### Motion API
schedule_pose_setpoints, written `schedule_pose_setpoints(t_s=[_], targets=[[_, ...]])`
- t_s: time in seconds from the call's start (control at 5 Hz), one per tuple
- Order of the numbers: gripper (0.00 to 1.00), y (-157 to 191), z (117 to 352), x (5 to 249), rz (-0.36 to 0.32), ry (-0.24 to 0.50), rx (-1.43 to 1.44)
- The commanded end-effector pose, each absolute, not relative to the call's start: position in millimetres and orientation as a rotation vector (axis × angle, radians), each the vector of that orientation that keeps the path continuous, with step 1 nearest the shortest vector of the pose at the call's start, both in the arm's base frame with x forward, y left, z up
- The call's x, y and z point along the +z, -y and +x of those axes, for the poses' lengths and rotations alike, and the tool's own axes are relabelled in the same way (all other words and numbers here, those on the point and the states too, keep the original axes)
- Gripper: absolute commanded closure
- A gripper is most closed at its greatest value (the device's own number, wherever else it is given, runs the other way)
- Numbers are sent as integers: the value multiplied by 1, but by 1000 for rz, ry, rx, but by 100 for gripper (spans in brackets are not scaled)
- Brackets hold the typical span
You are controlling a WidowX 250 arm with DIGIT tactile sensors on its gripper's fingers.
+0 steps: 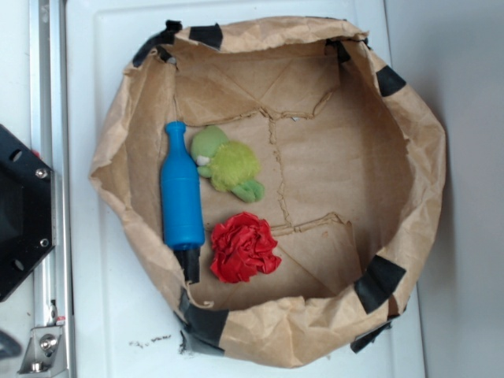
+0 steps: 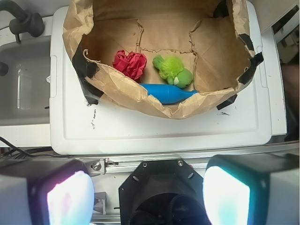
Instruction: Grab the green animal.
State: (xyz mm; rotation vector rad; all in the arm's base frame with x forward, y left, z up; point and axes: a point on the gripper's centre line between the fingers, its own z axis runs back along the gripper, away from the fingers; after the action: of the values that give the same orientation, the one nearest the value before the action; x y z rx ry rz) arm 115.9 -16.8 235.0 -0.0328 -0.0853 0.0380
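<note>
Green animal (image 1: 228,165) beside blue bottle (image 1: 180,197) and red ball (image 1: 242,246)

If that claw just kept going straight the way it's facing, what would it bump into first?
Probably the white tray just in front of the paper bag; its open claw faces there, short of the green animal. Depth is hard to judge.

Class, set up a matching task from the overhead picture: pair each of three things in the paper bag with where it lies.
Things:
1. green animal
2. blue bottle
3. red cloth ball

Places:
A. along the bag's left wall
B. nearest the bottom edge of the picture, below the other soft thing
C. beside the bottle's neck, on its right

Pairs: 1-C, 2-A, 3-B
</note>
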Motion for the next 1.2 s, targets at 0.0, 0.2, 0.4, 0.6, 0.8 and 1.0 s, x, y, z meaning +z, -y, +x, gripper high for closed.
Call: schedule_pose_setpoints(t_s=[0.0,0.2,0.4,0.6,0.8,1.0], targets=[[0,17,116,235,-33,85,38],[0,20,157,240,-46,98,67],[0,14,182,237,-33,91,81],[0,2,209,223,-31,102,-9],[0,-21,245,195,-84,141,-233],[0,-42,274,174,-76,140,-294]])
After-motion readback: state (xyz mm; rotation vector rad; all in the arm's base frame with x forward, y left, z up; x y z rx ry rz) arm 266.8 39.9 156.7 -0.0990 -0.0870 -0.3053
